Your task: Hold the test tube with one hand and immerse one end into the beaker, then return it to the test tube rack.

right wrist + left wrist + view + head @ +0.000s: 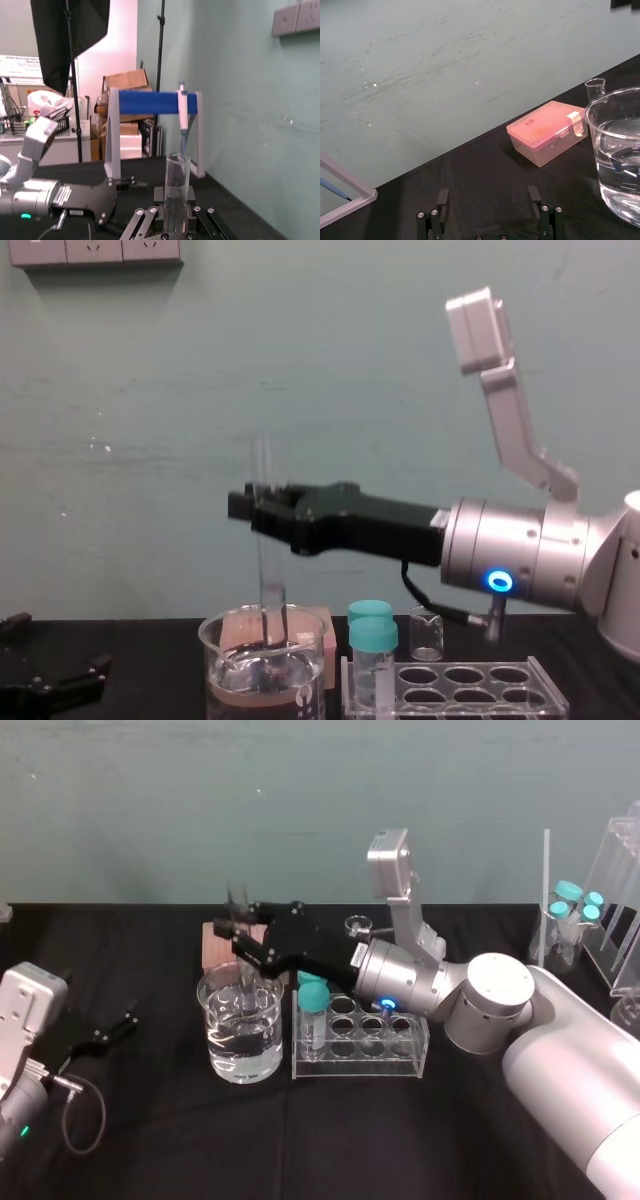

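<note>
The test tube [268, 550] stands upright with my right gripper [262, 510] shut on its middle. Its lower end reaches inside the beaker [265, 665], down to about the water's surface. From above, the test tube [241, 945] and right gripper [238, 935] are over the water-filled beaker [240, 1032]. The right wrist view shows the test tube [177, 187] rising between the right gripper's fingers [141, 220]. The test tube rack [405, 1055] sits just right of the beaker, under the right arm. My left gripper [105, 1028] rests open on the table at the left, with nothing between its fingers [442, 200].
Two teal-capped vials [372, 632] stand in the rack's left end. A pink box [547, 131] and a tiny beaker [427, 632] sit behind the beaker. More capped vials [572, 905] and a clear stand [620, 910] are at the far right. A pipette stand [155, 102] is at the far left.
</note>
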Controlling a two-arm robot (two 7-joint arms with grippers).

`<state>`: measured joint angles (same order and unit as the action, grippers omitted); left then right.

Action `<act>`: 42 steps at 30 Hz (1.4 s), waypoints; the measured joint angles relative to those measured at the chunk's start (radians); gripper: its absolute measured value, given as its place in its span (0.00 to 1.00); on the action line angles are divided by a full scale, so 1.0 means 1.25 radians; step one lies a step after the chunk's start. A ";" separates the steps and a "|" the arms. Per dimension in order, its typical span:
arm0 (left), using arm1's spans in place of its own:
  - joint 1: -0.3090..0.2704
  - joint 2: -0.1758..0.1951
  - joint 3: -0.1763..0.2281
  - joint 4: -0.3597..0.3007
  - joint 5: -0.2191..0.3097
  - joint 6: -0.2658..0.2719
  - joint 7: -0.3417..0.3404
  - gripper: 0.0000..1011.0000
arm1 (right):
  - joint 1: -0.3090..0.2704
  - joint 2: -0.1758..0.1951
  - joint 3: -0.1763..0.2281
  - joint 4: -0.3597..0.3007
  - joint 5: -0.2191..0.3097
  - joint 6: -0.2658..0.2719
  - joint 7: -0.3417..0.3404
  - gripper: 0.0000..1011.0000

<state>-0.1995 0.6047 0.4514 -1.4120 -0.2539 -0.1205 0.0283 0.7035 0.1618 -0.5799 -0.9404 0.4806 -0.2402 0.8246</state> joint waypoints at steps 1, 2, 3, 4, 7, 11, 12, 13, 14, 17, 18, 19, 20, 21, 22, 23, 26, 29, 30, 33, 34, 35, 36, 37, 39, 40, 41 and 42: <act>0.000 0.000 0.000 0.000 0.000 0.000 0.000 0.99 | 0.000 0.000 0.000 0.000 0.000 0.000 0.000 0.24; 0.000 0.000 0.000 0.000 0.000 0.000 0.000 0.99 | -0.001 0.003 0.003 -0.012 0.003 -0.003 -0.002 0.24; 0.000 0.000 0.000 0.000 0.000 0.000 0.000 0.99 | -0.001 0.006 0.006 -0.024 0.005 -0.006 -0.003 0.24; 0.000 0.000 0.000 0.000 0.000 0.000 0.000 0.99 | -0.002 0.008 0.008 -0.030 0.006 -0.007 -0.004 0.24; 0.000 0.000 0.000 0.000 0.000 0.000 0.000 0.99 | -0.006 0.017 0.015 -0.061 0.012 -0.012 -0.009 0.24; 0.000 0.000 0.000 0.000 0.000 0.000 0.000 0.99 | -0.014 0.032 0.025 -0.104 0.019 -0.015 -0.019 0.24; 0.000 0.000 0.000 0.000 0.000 0.000 0.000 0.99 | -0.016 0.036 0.027 -0.114 0.020 -0.016 -0.023 0.24; 0.000 0.000 0.000 0.000 0.000 0.000 0.000 0.99 | -0.018 0.040 0.030 -0.123 0.021 -0.018 -0.027 0.24; 0.000 0.000 0.000 0.000 0.000 0.000 0.000 0.99 | -0.025 0.050 0.037 -0.144 0.022 -0.020 -0.037 0.24; 0.000 0.000 0.000 0.000 0.000 0.000 0.000 0.99 | -0.039 0.071 0.054 -0.182 0.021 -0.023 -0.064 0.24; 0.000 0.000 0.000 0.000 0.000 0.000 0.000 0.99 | -0.043 0.078 0.059 -0.192 0.020 -0.024 -0.074 0.24; 0.000 0.000 0.000 0.000 0.000 0.000 0.000 0.99 | -0.048 0.084 0.065 -0.203 0.018 -0.025 -0.083 0.24; 0.000 0.000 0.000 0.000 0.000 0.000 0.000 0.99 | -0.058 0.098 0.078 -0.223 0.014 -0.026 -0.102 0.24; 0.000 0.000 0.000 0.000 0.000 0.000 0.000 0.99 | -0.064 0.105 0.084 -0.233 0.012 -0.027 -0.112 0.24; 0.000 0.000 0.000 0.000 0.000 0.000 0.000 0.99 | -0.069 0.111 0.091 -0.243 0.009 -0.028 -0.123 0.24; 0.000 0.000 0.000 0.000 0.000 0.000 0.000 0.99 | -0.082 0.124 0.105 -0.261 0.002 -0.029 -0.144 0.24; 0.000 0.000 0.000 0.000 0.000 0.000 0.000 0.99 | -0.103 0.144 0.127 -0.287 -0.008 -0.030 -0.175 0.24; 0.000 0.000 0.000 0.000 0.000 0.000 0.000 0.99 | -0.136 0.167 0.155 -0.318 -0.021 -0.025 -0.212 0.24; 0.000 0.000 0.000 0.000 0.000 0.000 0.000 0.99 | -0.155 0.176 0.167 -0.332 -0.027 -0.021 -0.228 0.24; 0.000 0.000 0.000 0.000 0.000 0.000 0.000 0.99 | -0.192 0.192 0.186 -0.355 -0.035 -0.010 -0.253 0.24; 0.000 0.000 0.000 0.000 0.000 0.000 0.000 0.99 | -0.202 0.195 0.191 -0.361 -0.036 -0.006 -0.259 0.24; 0.000 0.000 0.000 0.000 0.000 0.000 0.000 0.99 | -0.219 0.200 0.198 -0.369 -0.039 0.000 -0.267 0.24; 0.000 0.000 0.000 0.000 0.000 0.000 0.000 0.99 | -0.228 0.202 0.201 -0.372 -0.039 0.004 -0.271 0.24; 0.000 0.000 0.000 0.000 0.000 0.000 0.000 0.99 | -0.236 0.204 0.204 -0.375 -0.039 0.008 -0.274 0.24; 0.000 0.000 0.000 0.000 0.000 0.000 0.000 0.99 | -0.253 0.206 0.209 -0.380 -0.040 0.015 -0.280 0.24; 0.000 0.000 0.000 0.000 0.000 0.000 0.000 0.99 | -0.266 0.206 0.212 -0.384 -0.040 0.022 -0.284 0.24; 0.000 0.000 0.000 0.000 0.000 0.000 0.000 0.99 | -0.271 0.206 0.214 -0.384 -0.040 0.024 -0.285 0.24; 0.000 0.000 0.000 0.000 0.000 0.000 0.000 0.99 | -0.281 0.205 0.217 -0.385 -0.040 0.028 -0.287 0.24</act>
<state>-0.1995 0.6047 0.4514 -1.4120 -0.2539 -0.1205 0.0283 0.3516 0.4180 -0.3084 -1.4215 0.4308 -0.2050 0.4654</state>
